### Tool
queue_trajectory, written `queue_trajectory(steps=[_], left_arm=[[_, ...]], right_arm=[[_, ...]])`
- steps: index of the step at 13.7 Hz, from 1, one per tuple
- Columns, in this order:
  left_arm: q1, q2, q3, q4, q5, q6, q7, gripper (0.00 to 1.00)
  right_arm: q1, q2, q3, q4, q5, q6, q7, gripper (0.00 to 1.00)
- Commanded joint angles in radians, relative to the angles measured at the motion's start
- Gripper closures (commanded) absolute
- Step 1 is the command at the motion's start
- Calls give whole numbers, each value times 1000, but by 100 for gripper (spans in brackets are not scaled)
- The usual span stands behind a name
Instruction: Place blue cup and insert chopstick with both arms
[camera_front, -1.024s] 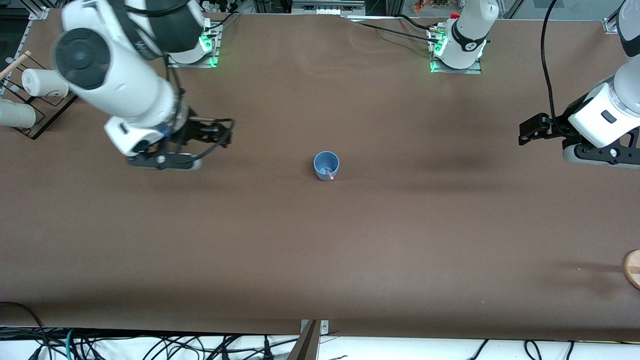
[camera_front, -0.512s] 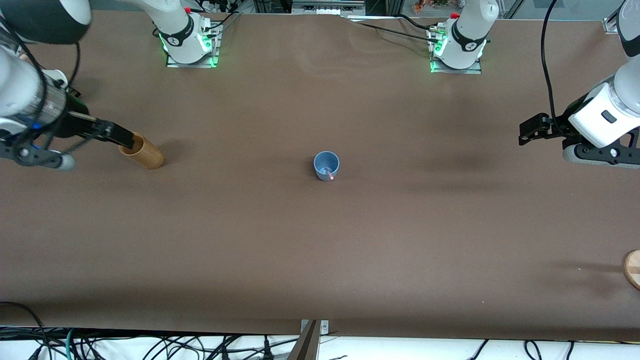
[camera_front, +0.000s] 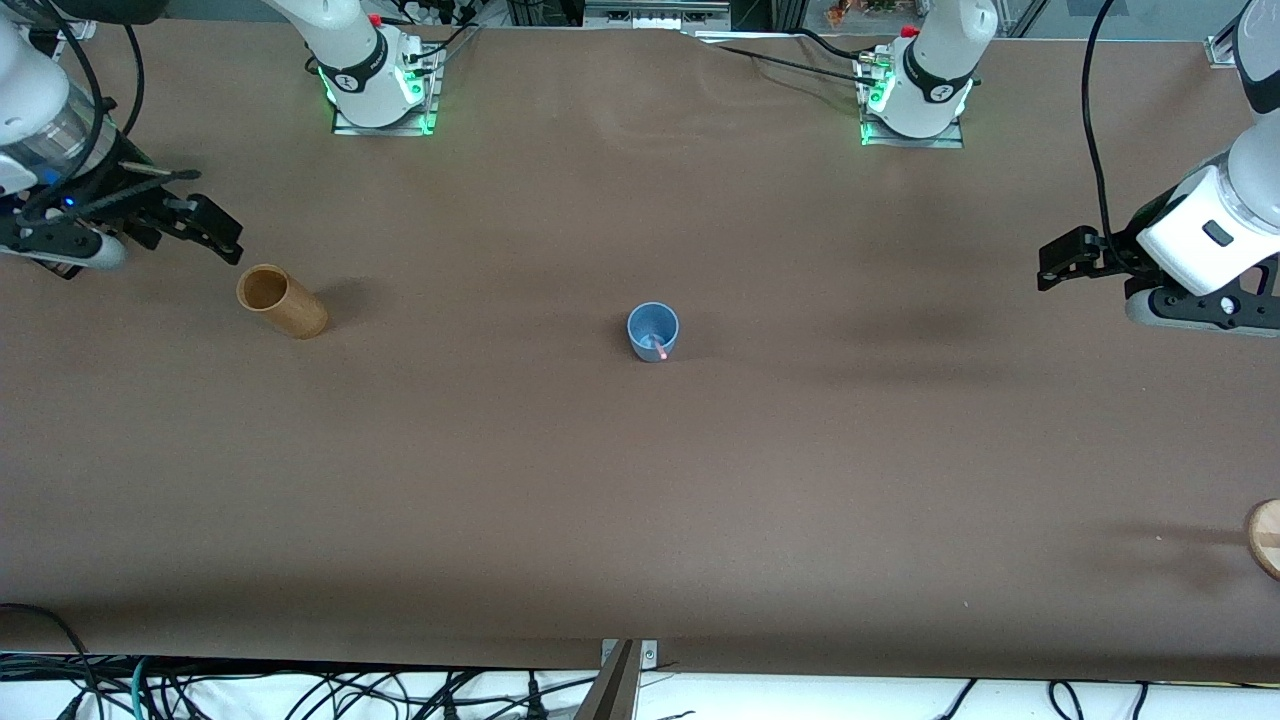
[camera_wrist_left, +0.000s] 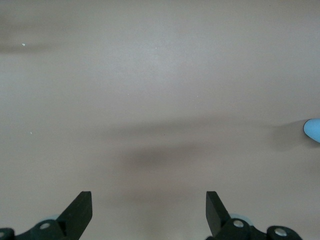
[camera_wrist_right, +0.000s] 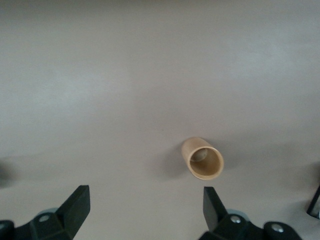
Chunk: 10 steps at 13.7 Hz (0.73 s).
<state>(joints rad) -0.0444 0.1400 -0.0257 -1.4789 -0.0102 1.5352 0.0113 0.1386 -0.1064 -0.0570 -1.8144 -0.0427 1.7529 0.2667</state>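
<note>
The blue cup (camera_front: 652, 328) stands upright at the middle of the table. The pink chopstick (camera_front: 660, 350) sits in it, its tip leaning on the rim nearest the front camera. My right gripper (camera_front: 215, 232) hangs open and empty near the right arm's end of the table, close to a tan bamboo cylinder (camera_front: 281, 300). In the right wrist view my right gripper (camera_wrist_right: 145, 210) holds nothing. My left gripper (camera_front: 1062, 262) waits open at the left arm's end. In the left wrist view my left gripper (camera_wrist_left: 148, 212) is empty, and only an edge of the blue cup (camera_wrist_left: 313, 130) shows.
The bamboo cylinder (camera_wrist_right: 202, 158) stands upright with nothing visible inside. A round wooden piece (camera_front: 1266, 536) lies at the table's edge toward the left arm's end, nearer the front camera. The arm bases (camera_front: 375, 85) (camera_front: 915, 95) stand along the table's back edge.
The right arm has swung from over the bamboo cylinder out toward its end of the table, leaving the cylinder uncovered. The left arm, the cup and the chopstick have not moved.
</note>
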Motion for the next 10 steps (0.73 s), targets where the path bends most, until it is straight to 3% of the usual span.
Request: queue_trajectory(steps=[1,3,5,10], left_arm=[[-3,-23,4,-23,-16,14,7,0],[-3,-23,4,-23,-14,14,9,0],[-2,-23,4,-21,-14,14,10,0],[6,-23,4,-23,-16,14,13,0]], right_arm=[[-102,-30,51,-28,63,17,-128,0],[-140,-26,63,-20,66,7,-141,0],[-166,26,86,71,70,-94,-142,0],[-131,13,85,66,55,-102,-133,0]])
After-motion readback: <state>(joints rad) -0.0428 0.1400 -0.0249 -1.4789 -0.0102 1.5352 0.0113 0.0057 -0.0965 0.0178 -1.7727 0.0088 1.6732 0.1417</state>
